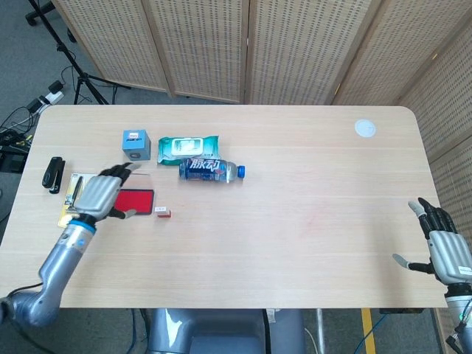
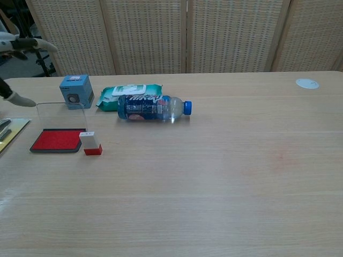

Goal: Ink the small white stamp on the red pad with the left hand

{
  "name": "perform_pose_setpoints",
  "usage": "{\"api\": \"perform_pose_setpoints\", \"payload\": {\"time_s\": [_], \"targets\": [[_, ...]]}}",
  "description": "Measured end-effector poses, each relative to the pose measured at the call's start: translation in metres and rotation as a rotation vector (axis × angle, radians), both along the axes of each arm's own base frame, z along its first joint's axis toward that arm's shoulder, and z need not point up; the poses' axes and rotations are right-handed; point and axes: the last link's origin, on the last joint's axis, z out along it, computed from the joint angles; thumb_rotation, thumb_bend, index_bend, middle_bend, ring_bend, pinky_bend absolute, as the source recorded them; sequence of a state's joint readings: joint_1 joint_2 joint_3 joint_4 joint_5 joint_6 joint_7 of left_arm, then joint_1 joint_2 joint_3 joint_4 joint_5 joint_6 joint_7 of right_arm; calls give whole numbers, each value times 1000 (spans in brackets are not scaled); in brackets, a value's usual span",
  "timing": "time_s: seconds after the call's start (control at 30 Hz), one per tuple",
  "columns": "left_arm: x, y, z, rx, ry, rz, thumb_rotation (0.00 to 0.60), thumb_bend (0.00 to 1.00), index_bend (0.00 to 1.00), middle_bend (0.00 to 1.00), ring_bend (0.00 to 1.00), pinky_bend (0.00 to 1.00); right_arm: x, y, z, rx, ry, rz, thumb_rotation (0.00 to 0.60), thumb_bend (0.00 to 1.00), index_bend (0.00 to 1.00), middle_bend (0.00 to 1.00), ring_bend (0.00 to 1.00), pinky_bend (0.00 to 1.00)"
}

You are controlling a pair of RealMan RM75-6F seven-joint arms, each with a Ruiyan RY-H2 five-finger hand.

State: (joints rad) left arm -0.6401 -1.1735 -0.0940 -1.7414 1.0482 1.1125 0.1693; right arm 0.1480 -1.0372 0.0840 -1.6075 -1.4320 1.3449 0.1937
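Note:
The small white stamp (image 1: pixel 162 212) (image 2: pixel 91 144) with its red base stands upright on the table, just right of the red ink pad (image 1: pixel 135 200) (image 2: pixel 55 140). The pad's clear lid (image 2: pixel 60 115) stands raised at its back edge. My left hand (image 1: pixel 100 195) is open, fingers spread, raised over the pad's left end and apart from the stamp; in the chest view only its fingertips (image 2: pixel 20 99) show at the left edge. My right hand (image 1: pixel 445 251) is open at the table's right edge, holding nothing.
A water bottle (image 1: pixel 209 169) (image 2: pixel 152 107) lies on its side behind the stamp, with a wet-wipes pack (image 1: pixel 189 147) and a small blue box (image 1: pixel 136 144) further back. A carded tool pack (image 1: pixel 77 196) and black stapler (image 1: pixel 53 173) sit at the left. A white disc (image 1: pixel 364 128) lies far right.

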Motion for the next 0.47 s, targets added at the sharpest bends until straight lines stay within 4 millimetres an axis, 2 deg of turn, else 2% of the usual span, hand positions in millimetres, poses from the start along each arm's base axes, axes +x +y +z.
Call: {"api": "perform_pose_setpoints", "payload": {"time_s": [0.07, 0.2, 0.3, 0.4, 0.47], "targets": [[-15, -15, 14, 60, -33, -4, 600, 126, 0, 0, 0, 0, 1, 0, 1, -17, -1, 15, 600, 0, 0, 0, 0, 0], [-59, -56, 40, 176, -87, 52, 600, 127, 0, 0, 0, 0, 5, 2, 4, -60, -2, 56, 600, 0, 0, 0, 0, 0], [-86, -81, 53, 236, -89, 113, 600, 127, 0, 0, 0, 0, 8, 4, 6, -95, -2, 86, 600, 0, 0, 0, 0, 0], [-100, -95, 62, 281, -85, 144, 600, 128, 0, 0, 0, 0, 9, 6, 7, -121, 0, 102, 600, 0, 0, 0, 0, 0], [-102, -98, 64, 287, -83, 141, 600, 132, 0, 0, 0, 0, 9, 7, 7, -125, 5, 101, 600, 0, 0, 0, 0, 0]]}}
